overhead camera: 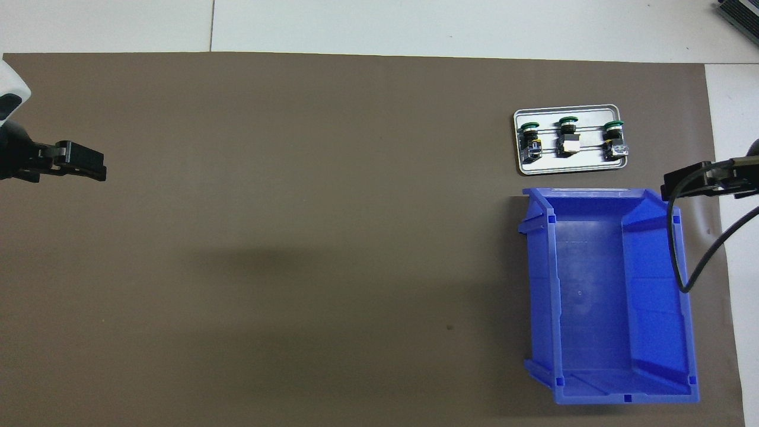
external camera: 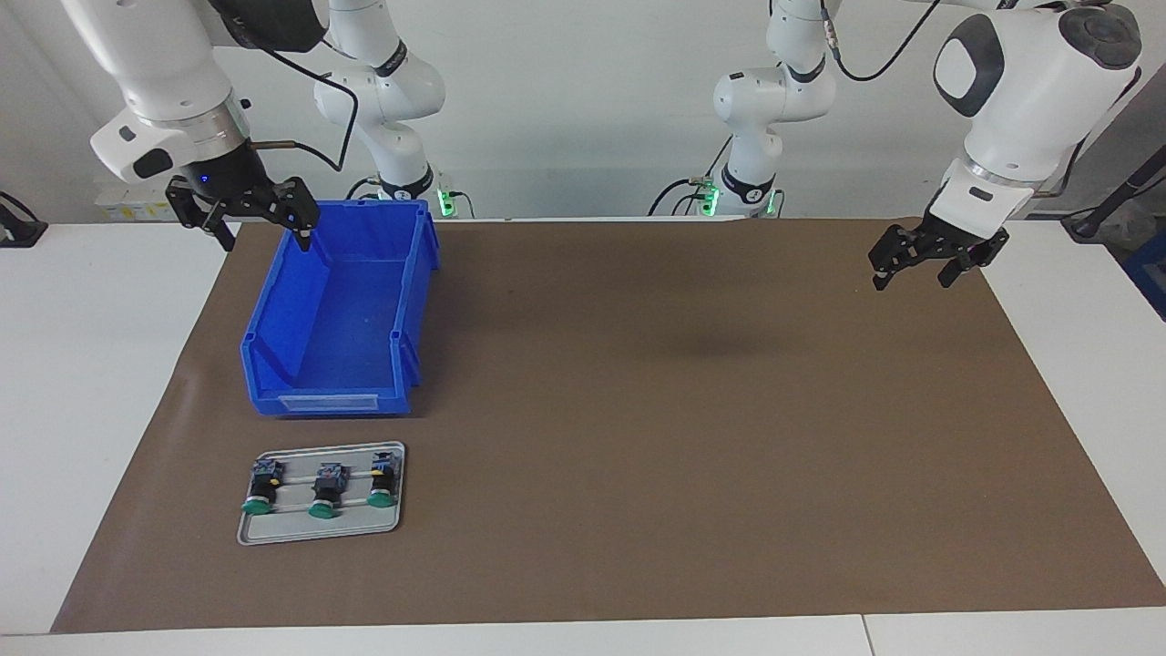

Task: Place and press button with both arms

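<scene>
At the lower left of the facing view, three green-capped buttons (external camera: 321, 490) lie on one grey tray (external camera: 273, 531), well below the right tool (external camera: 262, 230) and far from the left tool (external camera: 915, 273), both with fingers apart, empty.

Left claw (external camera: 938, 262) raised, open; right claw (external camera: 244, 219) raised, open

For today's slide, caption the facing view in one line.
Three green buttons on a tray beside an empty blue bin; both arms wait above the mat.

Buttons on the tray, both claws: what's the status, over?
Left claw and right claw open, empty, raised. Three buttons untouched on grey tray, beside empty blue bin. Nothing in the way.
</scene>
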